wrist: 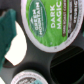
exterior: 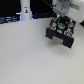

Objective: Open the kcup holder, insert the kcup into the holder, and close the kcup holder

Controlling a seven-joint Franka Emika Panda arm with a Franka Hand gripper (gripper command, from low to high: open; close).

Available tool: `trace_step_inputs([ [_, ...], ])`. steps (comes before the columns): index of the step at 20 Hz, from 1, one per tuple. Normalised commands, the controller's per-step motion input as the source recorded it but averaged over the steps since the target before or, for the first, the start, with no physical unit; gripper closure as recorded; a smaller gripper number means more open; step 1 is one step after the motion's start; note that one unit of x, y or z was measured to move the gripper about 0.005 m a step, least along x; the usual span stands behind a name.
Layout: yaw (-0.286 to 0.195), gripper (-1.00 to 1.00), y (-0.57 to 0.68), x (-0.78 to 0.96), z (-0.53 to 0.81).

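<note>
The kcup holder (exterior: 60, 35) is a black boxy unit at the exterior view's upper right, with its tray (wrist: 60, 62) of round slots showing. The kcup (wrist: 48, 25), white with a green and dark "Dark Magic" lid, fills the wrist view and sits among the black slots; in the exterior view the kcup (exterior: 60, 22) shows as a small green spot on top of the holder. My gripper (exterior: 62, 15) hangs directly over it, very close. Its fingers are not holding the pod.
A second pod (wrist: 27, 77) sits in a neighbouring slot. Small reddish-topped pods (exterior: 52, 25) stand at the holder's sides. A tall white bottle-shaped post (exterior: 25, 10) stands at the back, toward the exterior view's left, on the white table (exterior: 25, 55).
</note>
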Motion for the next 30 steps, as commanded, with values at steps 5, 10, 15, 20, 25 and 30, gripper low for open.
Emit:
trace_step_inputs([
  [5, 0.092, -1.0, -0.07, 0.17, 0.55],
  [10, 0.095, -1.0, -0.25, 0.29, 0.64],
  [15, 0.06, -1.0, -0.48, 0.44, 0.45],
  [20, 0.058, -1.0, -0.48, 0.48, 0.24],
  [25, 0.047, -1.0, -0.49, 0.49, 0.18],
  [30, 0.046, -1.0, -0.4, 0.54, 0.16],
])
